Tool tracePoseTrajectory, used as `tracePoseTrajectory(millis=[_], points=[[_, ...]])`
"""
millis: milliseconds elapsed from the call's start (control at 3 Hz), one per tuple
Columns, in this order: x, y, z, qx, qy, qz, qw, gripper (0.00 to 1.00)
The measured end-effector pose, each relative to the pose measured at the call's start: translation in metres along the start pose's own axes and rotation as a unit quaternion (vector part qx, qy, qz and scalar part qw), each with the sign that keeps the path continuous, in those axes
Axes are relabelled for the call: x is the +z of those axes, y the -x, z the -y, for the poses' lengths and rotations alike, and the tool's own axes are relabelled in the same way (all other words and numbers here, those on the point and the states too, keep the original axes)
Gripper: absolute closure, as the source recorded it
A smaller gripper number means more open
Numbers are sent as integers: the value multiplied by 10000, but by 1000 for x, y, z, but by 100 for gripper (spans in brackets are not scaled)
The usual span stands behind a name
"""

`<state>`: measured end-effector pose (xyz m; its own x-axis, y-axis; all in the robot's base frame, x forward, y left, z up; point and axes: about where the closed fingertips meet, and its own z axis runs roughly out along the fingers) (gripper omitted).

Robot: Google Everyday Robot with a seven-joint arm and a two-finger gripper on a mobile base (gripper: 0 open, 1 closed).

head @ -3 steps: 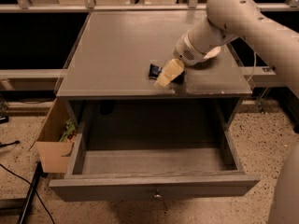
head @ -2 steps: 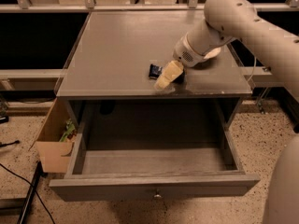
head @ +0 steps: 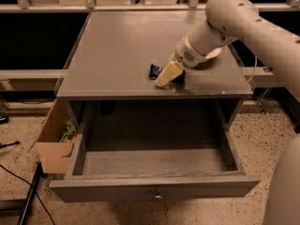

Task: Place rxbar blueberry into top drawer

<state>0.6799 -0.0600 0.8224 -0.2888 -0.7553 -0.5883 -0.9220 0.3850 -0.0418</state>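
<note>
The rxbar blueberry (head: 154,71) lies on the grey cabinet top (head: 117,46) near its front edge; only its dark navy ends show. My gripper (head: 171,75) is down on the cabinet top right over the bar and covers most of it. The top drawer (head: 154,187) below is pulled fully out, with its round metal knob (head: 158,196) at the centre of the front panel. Nothing shows inside the drawer.
A cream bowl (head: 212,54) sits on the cabinet top behind my wrist, mostly hidden by the arm. An open cardboard box (head: 54,146) with some items stands on the floor left of the drawer. Cables lie on the speckled floor at the lower left.
</note>
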Motion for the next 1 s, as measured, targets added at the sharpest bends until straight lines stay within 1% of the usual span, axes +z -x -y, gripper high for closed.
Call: tracePoseTrajectory(millis=[667, 1000], points=[[-9, 3, 3, -19, -79, -36, 10000, 87], [-20, 10, 4, -81, -150, -74, 9998, 100]])
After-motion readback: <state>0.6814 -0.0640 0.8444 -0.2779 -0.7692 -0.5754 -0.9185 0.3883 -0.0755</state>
